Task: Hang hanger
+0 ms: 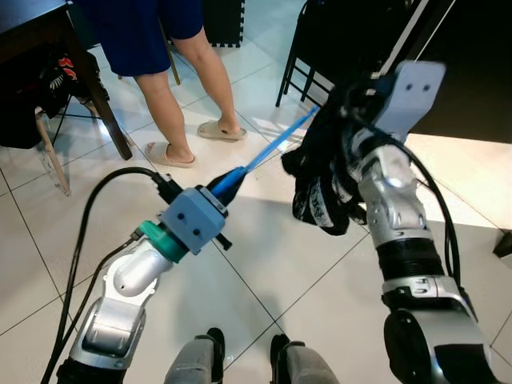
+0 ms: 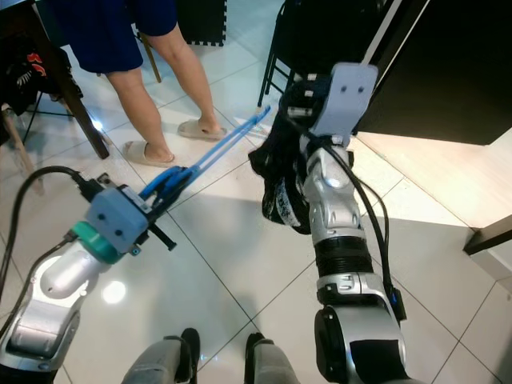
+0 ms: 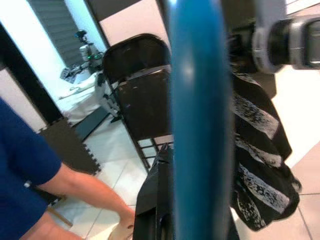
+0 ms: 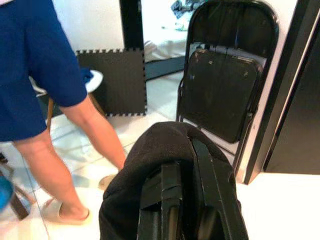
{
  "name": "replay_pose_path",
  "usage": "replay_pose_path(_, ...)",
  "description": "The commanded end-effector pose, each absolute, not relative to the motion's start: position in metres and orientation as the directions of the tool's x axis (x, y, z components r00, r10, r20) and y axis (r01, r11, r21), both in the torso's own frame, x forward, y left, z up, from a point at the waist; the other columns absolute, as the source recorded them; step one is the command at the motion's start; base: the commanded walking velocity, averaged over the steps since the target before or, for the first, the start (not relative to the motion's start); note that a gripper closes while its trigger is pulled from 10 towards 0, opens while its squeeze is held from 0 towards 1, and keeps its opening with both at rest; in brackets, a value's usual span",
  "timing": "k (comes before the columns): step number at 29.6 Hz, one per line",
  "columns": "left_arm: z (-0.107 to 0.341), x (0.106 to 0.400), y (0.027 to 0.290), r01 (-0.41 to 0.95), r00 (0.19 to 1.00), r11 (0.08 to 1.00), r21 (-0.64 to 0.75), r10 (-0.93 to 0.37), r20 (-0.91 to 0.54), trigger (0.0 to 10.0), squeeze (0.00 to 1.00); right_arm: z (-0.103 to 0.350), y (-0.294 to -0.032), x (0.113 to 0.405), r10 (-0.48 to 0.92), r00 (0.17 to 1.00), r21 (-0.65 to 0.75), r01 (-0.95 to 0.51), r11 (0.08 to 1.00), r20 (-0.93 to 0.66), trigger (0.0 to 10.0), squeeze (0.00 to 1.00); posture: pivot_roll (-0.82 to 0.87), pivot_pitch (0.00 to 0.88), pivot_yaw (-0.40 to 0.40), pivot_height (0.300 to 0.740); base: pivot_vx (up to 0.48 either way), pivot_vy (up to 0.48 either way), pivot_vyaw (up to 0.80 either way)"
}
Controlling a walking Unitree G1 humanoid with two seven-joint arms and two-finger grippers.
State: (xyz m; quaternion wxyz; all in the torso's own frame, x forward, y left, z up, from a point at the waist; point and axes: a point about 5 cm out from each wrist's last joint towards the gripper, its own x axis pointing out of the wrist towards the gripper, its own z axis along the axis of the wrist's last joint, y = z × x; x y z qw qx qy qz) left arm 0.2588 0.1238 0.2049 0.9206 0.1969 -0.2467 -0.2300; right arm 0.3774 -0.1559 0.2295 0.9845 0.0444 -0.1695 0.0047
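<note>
The robot stands on a tiled floor (image 1: pixel 264 264) with both arms raised before it. The left hand (image 1: pixel 228 186) is closed around one end of a blue hanger (image 1: pixel 276 146), which slants away toward one o'clock. At two o'clock from it, the right hand (image 4: pixel 185 192) is clamped on a bunched black garment (image 1: pixel 320 188) with pale stripes, which droops just beside the hanger's far tip.

By my judgement the step in hand is bringing hanger and garment together, or carrying both to a hanging place; no rail or hook can be made out, so the next move calls for finding one.

A person (image 1: pixel 152 48) in blue stands at eleven o'clock, and a folded black chair (image 4: pixel 227 75) leans at twelve o'clock. No containers are in sight.
</note>
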Motion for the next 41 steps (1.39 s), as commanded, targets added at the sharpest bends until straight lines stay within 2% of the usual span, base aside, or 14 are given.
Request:
replay_pose_path(1,0.206,0.258,0.130,0.287,0.800,0.842,0.458,-0.473,0.368,0.0,0.00,0.229,-0.156,0.375,0.006,0.941,0.099,-0.042,0.994,0.339,10.0,0.00,0.10,0.137,0.001,0.740,0.000,0.000,0.00)
replay_pose_path(2,0.206,0.258,0.130,0.287,0.800,0.842,0.458,-0.473,0.368,0.0,0.00,0.229,-0.156,0.375,0.006,0.941,0.099,-0.042,0.994,0.339,10.0,0.00,0.10,0.137,0.001,0.740,0.000,0.000,0.00)
replay_pose_path(3,0.207,0.259,0.141,0.216,0.846,0.888,0.407,-0.379,0.376,8.7,0.00,0.218,-0.156,0.369,0.033,0.946,0.103,-0.070,0.992,0.323,10.0,0.00,0.10,0.137,-0.004,0.740,0.000,0.000,0.00)
replay_pose_path(5,0.207,0.259,0.141,0.216,0.846,0.888,0.407,-0.379,0.376,8.7,0.00,0.218,-0.156,0.369,0.033,0.946,0.103,-0.070,0.992,0.323,10.0,0.00,0.10,0.137,-0.004,0.740,0.000,0.000,0.00)
replay_pose_path(6,0.209,0.260,0.152,0.151,0.879,0.920,0.361,-0.292,0.377,10.0,0.00,0.205,-0.156,0.361,0.055,0.952,0.125,-0.097,0.987,0.302,10.0,0.00,0.10,0.135,-0.009,0.740,0.000,0.000,0.00)
replay_pose_path(8,0.208,0.261,0.174,0.076,0.932,0.967,0.241,-0.155,0.328,10.0,0.00,0.178,-0.159,0.339,0.077,0.959,0.181,-0.130,0.975,0.273,10.0,0.00,0.12,0.125,-0.018,0.740,0.000,0.000,0.00)
replay_pose_path(11,0.207,0.262,0.180,0.063,0.943,0.976,0.210,-0.127,0.308,10.0,0.00,0.172,-0.160,0.332,0.081,0.960,0.204,-0.139,0.969,0.269,10.0,0.00,0.12,0.125,-0.018,0.740,0.000,0.000,0.00)
replay_pose_path(12,0.211,0.264,0.188,0.038,0.951,0.985,0.168,-0.087,0.297,10.0,0.00,0.174,-0.156,0.322,0.101,0.949,0.209,-0.168,0.963,0.300,10.0,0.00,0.12,0.120,-0.019,0.740,0.000,0.000,0.00)
replay_pose_path(17,0.239,0.269,0.196,-0.042,0.927,0.946,0.322,-0.083,0.365,10.0,0.00,0.191,-0.143,0.312,0.168,0.918,0.172,-0.242,0.955,0.359,10.0,0.00,0.13,0.095,-0.028,0.740,0.000,0.000,0.00)
replay_pose_path(19,0.246,0.273,0.199,-0.072,0.920,0.936,0.343,-0.070,0.385,10.0,0.00,0.197,-0.137,0.312,0.194,0.908,0.164,-0.269,0.949,0.371,10.0,0.00,0.14,0.089,-0.029,0.740,0.000,0.000,0.00)
replay_pose_path(30,0.245,0.274,0.220,-0.148,0.933,0.952,0.267,0.045,0.357,10.0,0.00,0.207,-0.132,0.318,0.220,0.899,0.147,-0.293,0.945,0.379,10.0,0.00,0.14,0.080,-0.028,0.740,0.000,0.000,0.00)
replay_pose_path(41,0.249,0.274,0.224,-0.222,0.920,0.942,0.251,0.118,0.374,10.0,0.00,0.213,-0.126,0.319,0.246,0.887,0.125,-0.316,0.940,0.391,10.0,0.00,0.14,0.063,-0.025,0.740,0.000,0.000,0.00)
